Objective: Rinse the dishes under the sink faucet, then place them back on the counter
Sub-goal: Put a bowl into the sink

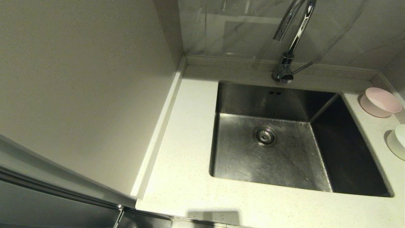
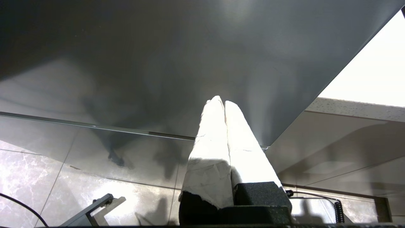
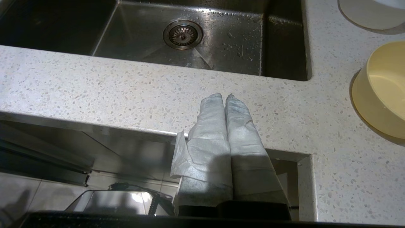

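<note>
A pale pink bowl (image 1: 380, 102) and a white bowl (image 1: 398, 141) stand on the counter (image 1: 180, 152) to the right of the sink (image 1: 284, 164). The yellow bowl (image 3: 381, 88) shows only in the right wrist view, with the white bowl (image 3: 368, 12) beyond it. The chrome faucet (image 1: 292, 41) rises behind the basin. My right gripper (image 3: 224, 95) is shut and empty, hovering at the counter's front edge, left of the yellow bowl. My left gripper (image 2: 221, 100) is shut and empty, low beside a grey cabinet panel. Neither gripper appears in the head view.
The drain strainer (image 1: 265, 136) sits in the wet sink floor. A tall grey panel (image 1: 79, 95) walls off the counter's left side. A cutout notches the counter's front edge (image 3: 303, 177) below my right gripper. Tiled floor (image 2: 63, 190) lies under the left arm.
</note>
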